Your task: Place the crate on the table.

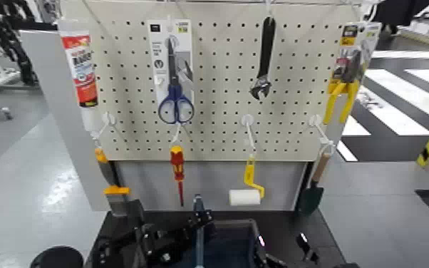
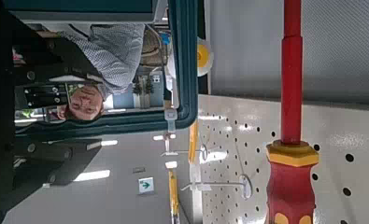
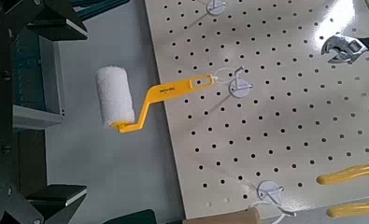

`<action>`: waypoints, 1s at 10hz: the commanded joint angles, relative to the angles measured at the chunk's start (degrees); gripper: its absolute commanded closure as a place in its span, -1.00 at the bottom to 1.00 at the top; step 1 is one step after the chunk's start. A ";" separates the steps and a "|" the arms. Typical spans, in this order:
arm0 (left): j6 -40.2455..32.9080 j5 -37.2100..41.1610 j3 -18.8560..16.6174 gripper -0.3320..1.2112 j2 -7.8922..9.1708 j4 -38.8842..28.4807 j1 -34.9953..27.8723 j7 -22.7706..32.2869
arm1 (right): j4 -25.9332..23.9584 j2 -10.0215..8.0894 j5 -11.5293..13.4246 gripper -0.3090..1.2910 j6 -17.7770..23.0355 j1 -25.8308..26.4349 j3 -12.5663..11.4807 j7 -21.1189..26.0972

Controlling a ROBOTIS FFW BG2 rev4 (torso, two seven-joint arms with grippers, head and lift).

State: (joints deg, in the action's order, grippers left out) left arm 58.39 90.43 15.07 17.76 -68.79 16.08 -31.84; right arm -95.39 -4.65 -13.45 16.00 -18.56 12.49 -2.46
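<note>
The crate (image 1: 230, 242), dark blue-grey with an upright teal-blue centre handle (image 1: 198, 227), sits low at the front of the head view, over the black table (image 1: 288, 227). My left gripper (image 1: 135, 246) is a black mass against the crate's left side. My right gripper (image 1: 304, 248) is at the crate's right side. In the right wrist view the right gripper (image 3: 72, 105) has its fingers (image 3: 56, 17) wide apart, with the crate's ribbed wall (image 3: 31, 86) beside them. In the left wrist view the crate's teal rim (image 2: 183, 65) frames a person (image 2: 98, 70) beyond it.
A cream pegboard (image 1: 217, 100) stands right behind the table, hung with scissors (image 1: 175, 100), a wrench (image 1: 264, 60), a red screwdriver (image 1: 177, 167), a yellow paint roller (image 1: 246, 192), yellow pliers (image 1: 342, 96) and a glue tube (image 1: 80, 64). Grey floor lies on both sides.
</note>
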 commanded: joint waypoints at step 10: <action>-3.72 -28.91 -16.83 -0.30 -3.17 -26.92 -11.33 7.06 | -0.32 0.00 -0.09 -0.44 -0.09 -0.34 -0.18 0.00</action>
State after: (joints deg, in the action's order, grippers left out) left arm 54.82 64.16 -0.07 14.86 -93.21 5.93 -25.12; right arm -95.69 -4.61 -13.54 15.87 -18.89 12.31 -2.46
